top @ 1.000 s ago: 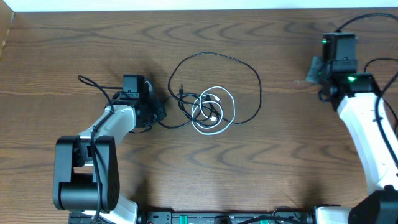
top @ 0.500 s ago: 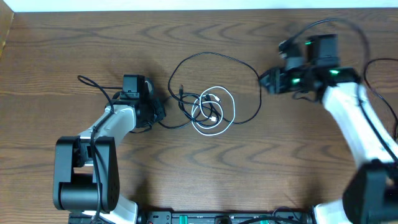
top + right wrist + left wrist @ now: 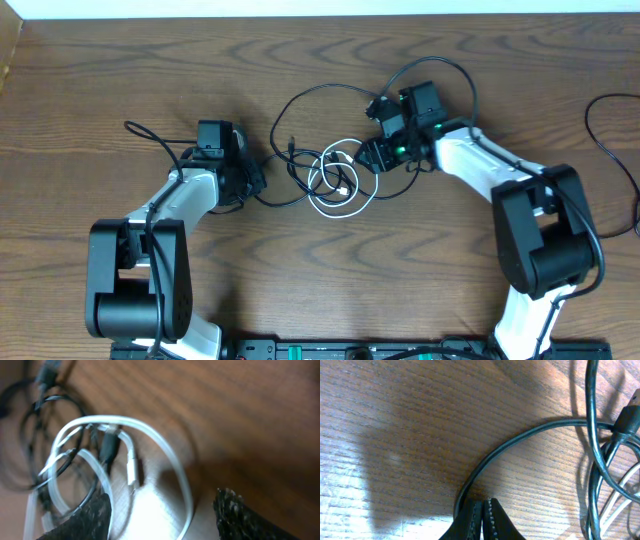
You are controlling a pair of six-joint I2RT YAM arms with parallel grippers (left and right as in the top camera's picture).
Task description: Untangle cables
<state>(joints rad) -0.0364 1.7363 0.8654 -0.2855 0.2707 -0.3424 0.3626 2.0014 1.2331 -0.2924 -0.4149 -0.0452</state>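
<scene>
The cables lie tangled at mid-table: a white cable [image 3: 340, 210] coiled in rings and a black cable [image 3: 345, 88] looping wide around it. My left gripper [image 3: 258, 184] sits low on the table, left of the tangle. In the left wrist view the left gripper [image 3: 483, 506] has its jaws pressed together, and the black cable [image 3: 520, 435] curves down and vanishes beside the left finger. My right gripper [image 3: 375, 152] hovers open at the coil's right side. Seen from the right wrist, the white cable [image 3: 150, 430] runs between the spread fingers of the right gripper [image 3: 162, 520].
A thicker black robot wire [image 3: 440, 65] arcs above the right arm, and another [image 3: 600, 110] lies near the right table edge. A black cable tail [image 3: 140, 130] trails left behind the left gripper. The table's back edge [image 3: 320, 14] runs along the top.
The right arm has swung in from the far right to the coil, and its gripper has opened. The left arm and the cables have not moved.
</scene>
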